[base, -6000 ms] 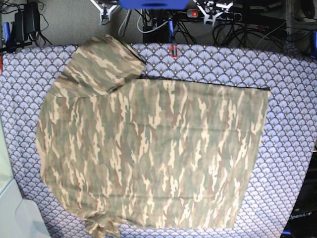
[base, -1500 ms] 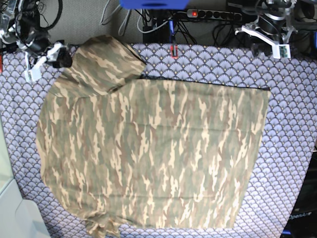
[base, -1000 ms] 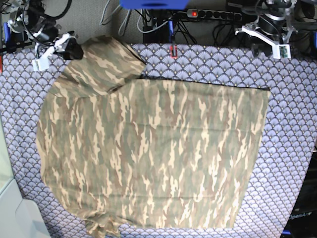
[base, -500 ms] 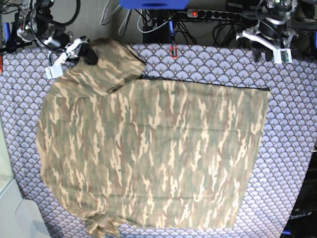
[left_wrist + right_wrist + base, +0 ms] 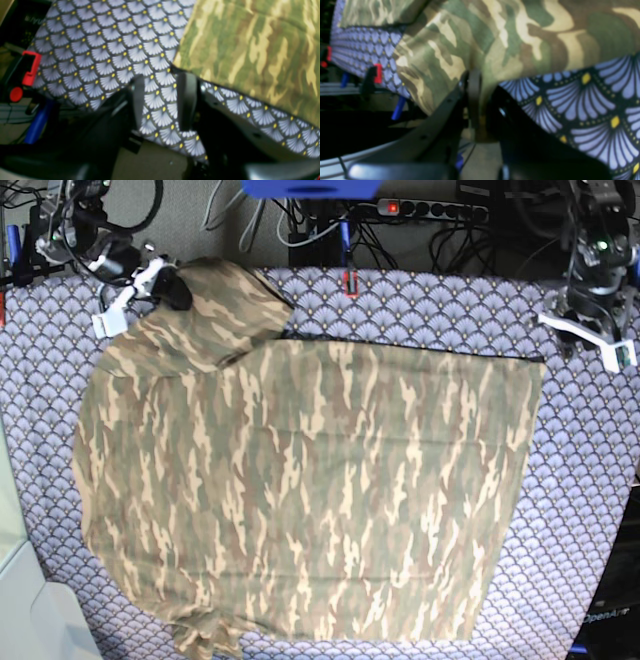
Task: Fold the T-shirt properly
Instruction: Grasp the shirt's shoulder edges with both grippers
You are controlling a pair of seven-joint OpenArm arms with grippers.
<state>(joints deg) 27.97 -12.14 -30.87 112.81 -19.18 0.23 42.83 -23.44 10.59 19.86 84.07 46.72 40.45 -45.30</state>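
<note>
My right gripper [image 5: 480, 82] is pinching the T-shirt [image 5: 310, 480] sleeve edge; my left gripper [image 5: 162, 100] is hanging half-open over the tablecloth [image 5: 100, 50].

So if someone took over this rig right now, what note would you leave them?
Right end effector: shut on the T-shirt, pinching the sleeve edge at the far corner.
Left end effector: open over the tablecloth, just off the shirt's hem corner, holding nothing.
T-shirt lies spread flat, one sleeve folded in.
Done: one grasp. Left: grasp the hem, then make every fold.
</note>
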